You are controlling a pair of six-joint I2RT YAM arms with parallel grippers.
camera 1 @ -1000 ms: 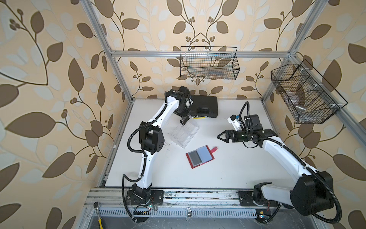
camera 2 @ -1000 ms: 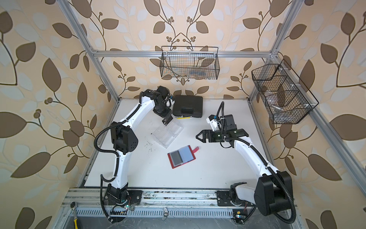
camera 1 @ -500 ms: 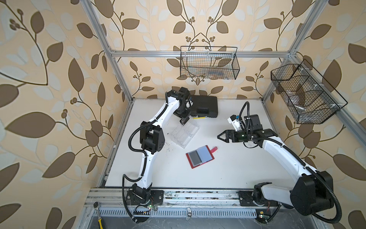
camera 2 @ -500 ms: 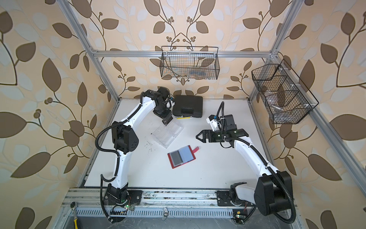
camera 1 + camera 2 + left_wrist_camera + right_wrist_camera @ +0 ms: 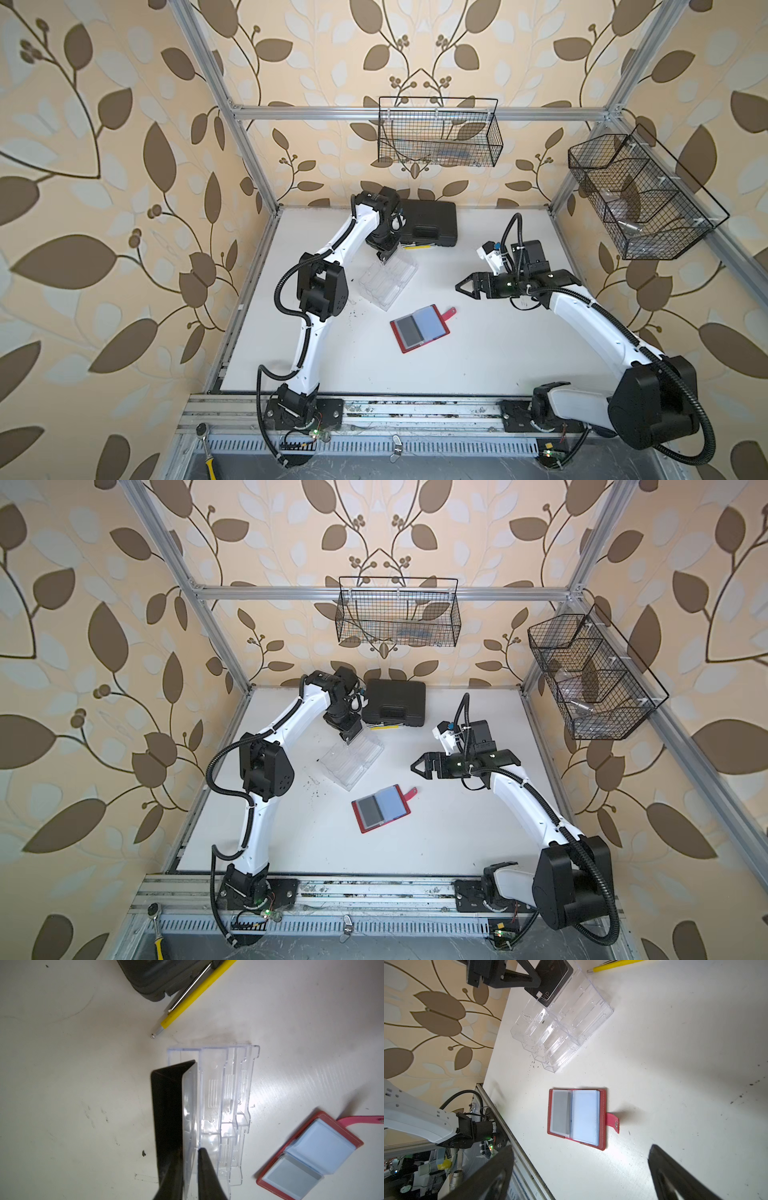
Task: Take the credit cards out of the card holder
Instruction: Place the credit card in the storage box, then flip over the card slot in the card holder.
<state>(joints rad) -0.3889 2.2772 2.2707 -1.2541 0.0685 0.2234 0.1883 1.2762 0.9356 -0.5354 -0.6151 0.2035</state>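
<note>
The card holder (image 5: 419, 328) (image 5: 380, 808) lies open and flat on the white table, showing bluish plastic sleeves and a red strap tab; it also shows in both wrist views (image 5: 311, 1157) (image 5: 577, 1118). One sleeve looks darker grey; I cannot tell what it holds. A black credit card (image 5: 550, 982) with "VIP" lettering stands on edge in the end slot of a clear tray (image 5: 388, 278). My left gripper (image 5: 191, 1153) (image 5: 384, 259) is over that slot, jaws a narrow gap apart, the card (image 5: 166, 1105) resting against one finger. My right gripper (image 5: 580, 1148) (image 5: 459, 286) hovers wide open and empty, to the right of the holder.
A black plastic case (image 5: 428, 222) sits at the back of the table with a yellow pen (image 5: 193, 997) along its front edge, close behind the tray (image 5: 353, 758). Wire baskets hang on the back wall (image 5: 440, 133) and the right wall (image 5: 640, 195).
The left gripper stays over the tray's end slot and its jaws have parted slightly off the card. The right arm and the card holder have not moved.
</note>
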